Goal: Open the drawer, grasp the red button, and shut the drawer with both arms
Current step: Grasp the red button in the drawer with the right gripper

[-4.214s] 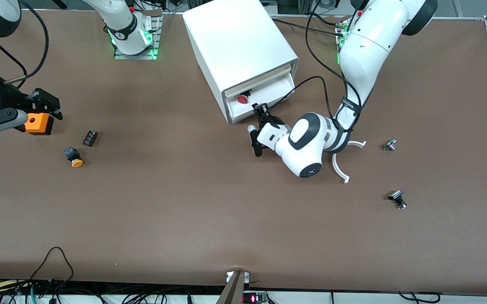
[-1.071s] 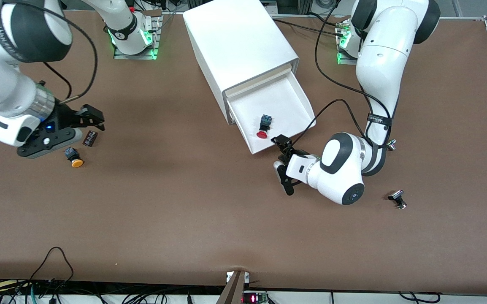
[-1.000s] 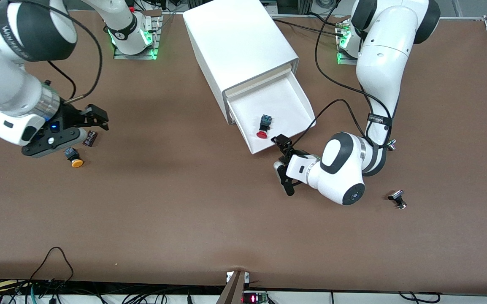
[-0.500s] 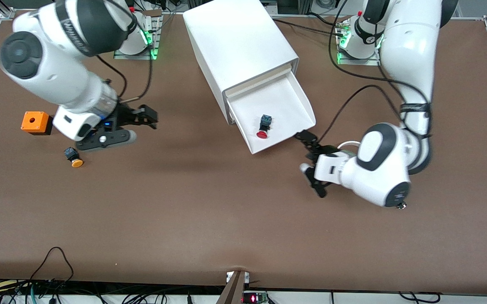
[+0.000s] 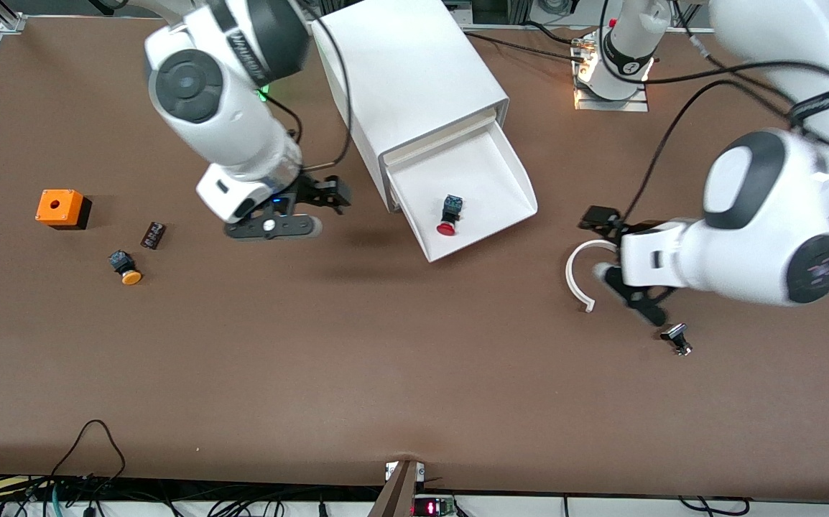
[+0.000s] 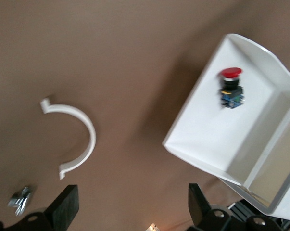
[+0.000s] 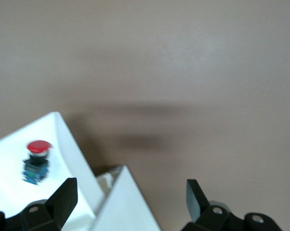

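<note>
The drawer (image 5: 490, 179) is the only one of the white cabinet (image 5: 407, 72) and stands pulled out. The button (image 5: 447, 217) lies in it near its front lip, red cap toward the front camera. My right gripper (image 5: 322, 210) is open and empty, beside the cabinet at the right arm's end. My left gripper (image 5: 605, 248) is open and empty over a white curved piece (image 5: 577, 276), away from the drawer. The left wrist view shows the drawer (image 6: 212, 139), the button (image 6: 231, 87) and my open gripper (image 6: 130, 211). The right wrist view shows the button (image 7: 36, 159), the drawer wall (image 7: 70, 144) and my open gripper (image 7: 129, 202).
An orange box (image 5: 62, 208), a small dark block (image 5: 154, 235) and an orange-capped button (image 5: 126, 267) lie toward the right arm's end. A small metal part (image 5: 677, 339) lies near the left arm. The curved piece (image 6: 80, 139) and a metal part (image 6: 19, 202) show in the left wrist view.
The drawer has been pulled out. My left gripper let go of its front and swung away toward the left arm's end. My right arm moved from near the orange box to beside the cabinet.
</note>
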Robot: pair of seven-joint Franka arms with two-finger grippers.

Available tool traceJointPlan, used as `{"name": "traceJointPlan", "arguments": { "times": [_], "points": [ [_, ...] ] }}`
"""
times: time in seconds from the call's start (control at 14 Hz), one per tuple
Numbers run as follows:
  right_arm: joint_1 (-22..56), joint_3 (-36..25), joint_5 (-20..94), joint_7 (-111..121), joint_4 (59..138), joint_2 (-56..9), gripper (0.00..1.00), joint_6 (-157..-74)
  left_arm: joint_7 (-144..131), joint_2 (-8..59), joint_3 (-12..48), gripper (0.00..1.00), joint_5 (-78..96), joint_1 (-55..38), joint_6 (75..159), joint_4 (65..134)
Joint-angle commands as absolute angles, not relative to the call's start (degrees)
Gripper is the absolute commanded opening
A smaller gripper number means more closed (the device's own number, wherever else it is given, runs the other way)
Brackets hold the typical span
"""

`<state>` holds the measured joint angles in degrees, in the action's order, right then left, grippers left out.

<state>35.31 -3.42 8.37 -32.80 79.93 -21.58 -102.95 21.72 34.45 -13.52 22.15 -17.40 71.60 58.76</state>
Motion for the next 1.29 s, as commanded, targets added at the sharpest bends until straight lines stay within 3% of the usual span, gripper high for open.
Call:
{"name": "traceJointPlan", "arguments": {
  "times": [0.0,0.5,1.21],
  "points": [
    [39.7,-3.6,8.8,-42.8,76.7,-26.3,0.99,-108.0,13.6,31.8,-13.6,1.0,17.5,-15.4,71.2,60.1],
    [50.9,-4.0,5.1,-61.3,64.2,-43.0,0.99,-112.6,6.1,30.7,-13.1,1.0,1.8,-14.8,71.5,59.9],
    [54.0,-4.0,1.9,-65.0,64.1,-45.9,0.95,-113.6,7.0,27.3,-13.2,1.0,4.3,-10.0,72.1,60.4]
  ]
}}
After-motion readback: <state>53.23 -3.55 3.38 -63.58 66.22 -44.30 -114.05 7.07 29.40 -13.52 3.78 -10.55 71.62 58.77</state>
